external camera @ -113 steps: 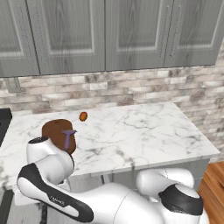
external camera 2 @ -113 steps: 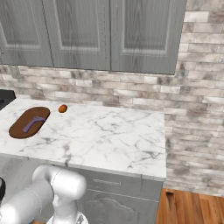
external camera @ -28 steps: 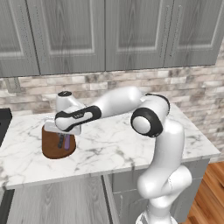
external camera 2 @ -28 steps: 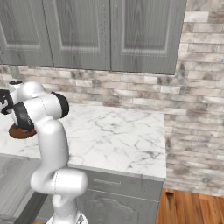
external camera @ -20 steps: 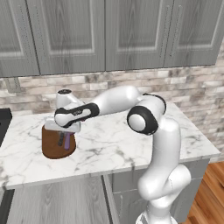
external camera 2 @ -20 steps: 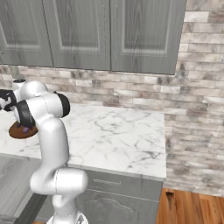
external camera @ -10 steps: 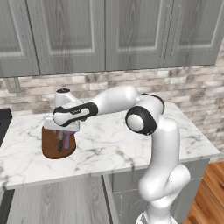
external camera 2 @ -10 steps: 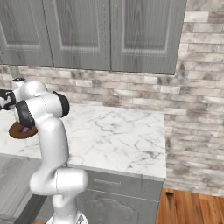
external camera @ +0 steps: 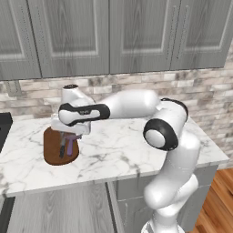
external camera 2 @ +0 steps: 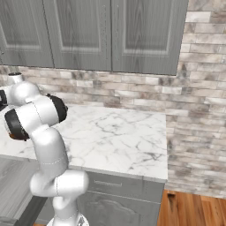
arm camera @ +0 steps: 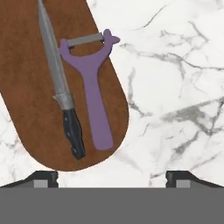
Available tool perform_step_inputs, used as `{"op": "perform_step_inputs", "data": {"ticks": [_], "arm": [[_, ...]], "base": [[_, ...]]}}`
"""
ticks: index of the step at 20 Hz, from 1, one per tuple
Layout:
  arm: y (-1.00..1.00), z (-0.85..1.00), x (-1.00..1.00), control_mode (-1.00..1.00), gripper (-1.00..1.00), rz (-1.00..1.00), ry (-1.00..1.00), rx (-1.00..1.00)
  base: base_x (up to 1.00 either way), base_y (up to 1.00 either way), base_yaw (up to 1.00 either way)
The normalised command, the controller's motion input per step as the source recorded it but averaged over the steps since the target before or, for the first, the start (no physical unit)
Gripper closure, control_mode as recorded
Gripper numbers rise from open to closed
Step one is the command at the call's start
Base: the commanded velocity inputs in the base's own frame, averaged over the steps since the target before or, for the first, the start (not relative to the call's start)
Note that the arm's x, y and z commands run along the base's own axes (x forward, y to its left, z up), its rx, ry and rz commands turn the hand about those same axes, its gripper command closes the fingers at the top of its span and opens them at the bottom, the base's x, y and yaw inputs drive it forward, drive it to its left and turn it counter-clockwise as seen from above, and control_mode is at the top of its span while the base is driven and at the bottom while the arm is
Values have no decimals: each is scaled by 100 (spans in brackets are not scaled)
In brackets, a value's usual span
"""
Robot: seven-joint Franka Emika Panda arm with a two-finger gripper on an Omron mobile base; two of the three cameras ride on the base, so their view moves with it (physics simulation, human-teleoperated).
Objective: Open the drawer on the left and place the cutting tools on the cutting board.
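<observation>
Now, left base view: arm reaches left across the marble counter (external camera: 136,150), tool (external camera: 69,135) hanging low over the cutting board (external camera: 51,150) near the counter's left end. Purple peeler (external camera: 69,146) and knife (external camera: 62,146) lie side by side on the board, under the tool. Below the counter front, the drawer (external camera: 59,211) looks pulled out, though that corner is dim, so prob. open rather than certain.

Right base view: arm's elbow blocks most of the board; just a dark brown sliver (external camera 2: 17,137) shows at the left edge of the counter (external camera 2: 123,132).

Hand view: knife (arm camera: 59,87) and peeler (arm camera: 89,94) rest flat on the board (arm camera: 26,105), roughly parallel, close together but apart, handles toward the camera. Fingertips (arm camera: 41,178) sit wide apart at the bottom edge w/ nothing between them, so tool is spread and empty.

Handling: both tools look light, stiff, thin; best pinched across the handle, not the blade. Both lie on the board, so the placing seems done.
</observation>
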Motion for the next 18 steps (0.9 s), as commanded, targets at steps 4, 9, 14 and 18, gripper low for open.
{"op": "perform_step_inputs", "data": {"ticks": [4,9,14,18], "arm": [[-97,31,-81,-100,-100,-22,0,11],[-73,17,-98,-100,-100,-11,-1,11],[-55,62,-76,-100,-100,7,-8,3],[-50,62,-21,-100,-100,30,-12,2]], "base": [[0,0,0],[0,0,0],[0,0,0],[0,0,0]]}}
